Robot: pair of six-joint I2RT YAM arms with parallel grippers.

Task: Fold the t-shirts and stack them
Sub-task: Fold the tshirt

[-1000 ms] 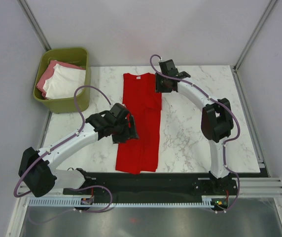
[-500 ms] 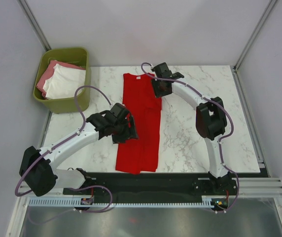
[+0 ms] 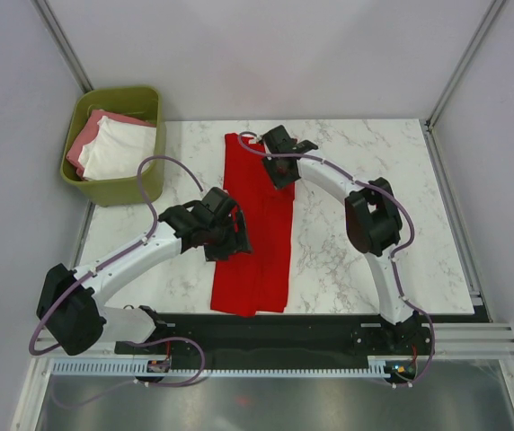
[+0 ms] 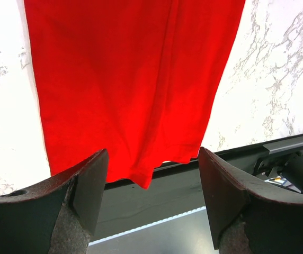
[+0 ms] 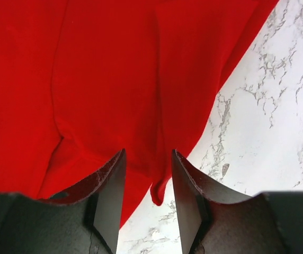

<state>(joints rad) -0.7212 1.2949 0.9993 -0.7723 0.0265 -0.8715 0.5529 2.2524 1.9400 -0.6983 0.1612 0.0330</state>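
Bare marble tabletop (image 3: 365, 180) lies open right of the red t-shirt (image 3: 261, 242), whose hem reaches the near edge. My left fingers (image 4: 88, 185) are spread wide over its left side. My right fingers (image 5: 109, 201), parted, hover above its far right sleeve, pinching nothing. Far left, the bin (image 3: 152, 175) holds the white tee (image 3: 122, 153) and pink tee (image 3: 82, 148).

red t-shirt (image 3: 270, 242) flat on marble table (image 3: 329, 260), olive bin (image 3: 142, 189) far left
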